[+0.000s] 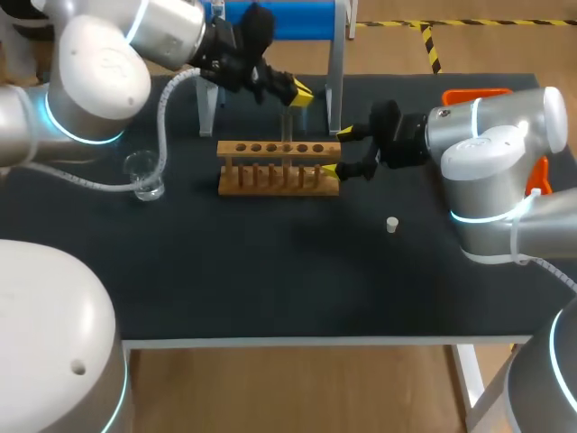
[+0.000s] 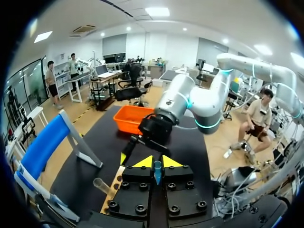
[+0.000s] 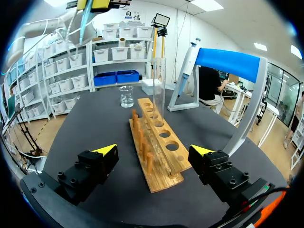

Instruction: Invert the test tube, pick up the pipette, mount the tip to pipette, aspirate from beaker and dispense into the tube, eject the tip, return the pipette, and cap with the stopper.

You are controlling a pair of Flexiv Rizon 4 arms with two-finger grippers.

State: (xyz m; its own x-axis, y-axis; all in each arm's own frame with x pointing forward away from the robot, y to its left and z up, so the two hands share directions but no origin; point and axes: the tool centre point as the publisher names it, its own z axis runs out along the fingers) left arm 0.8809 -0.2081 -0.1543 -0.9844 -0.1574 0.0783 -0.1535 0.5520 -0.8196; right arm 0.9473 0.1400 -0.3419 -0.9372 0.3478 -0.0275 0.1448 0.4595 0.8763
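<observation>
Left gripper [image 2: 157, 164] hangs above the wooden rack [image 1: 279, 176], fingers closed tight on a thin bluish tube [image 2: 157, 174] that points down from between the yellow tips; can't tell more about what kind of tube it is. Right gripper [image 3: 153, 152] sits low at the rack's right end with its fingers spread wide. The rack end lies between them with a gap on each side in the right wrist view, and nothing is gripped

A clear test tube [image 3: 159, 88] stands upright, mouth up, in a hole about the middle of the rack's top row, with nothing touching it in the right wrist view. In the head view it shows directly under the left gripper

The glass beaker [image 1: 144, 176] is on the black table [image 1: 270, 280] just beyond the rack's left end, under the left arm's hose. The small white stopper [image 1: 392, 225] lies alone in front of the right arm, well apart from the rack. The pipette [image 3: 187, 59] hangs on the blue stand [image 3: 228, 61] behind the rack. An orange tray [image 1: 473, 94] is at the table's right rear, partly hidden by the right arm
</observation>
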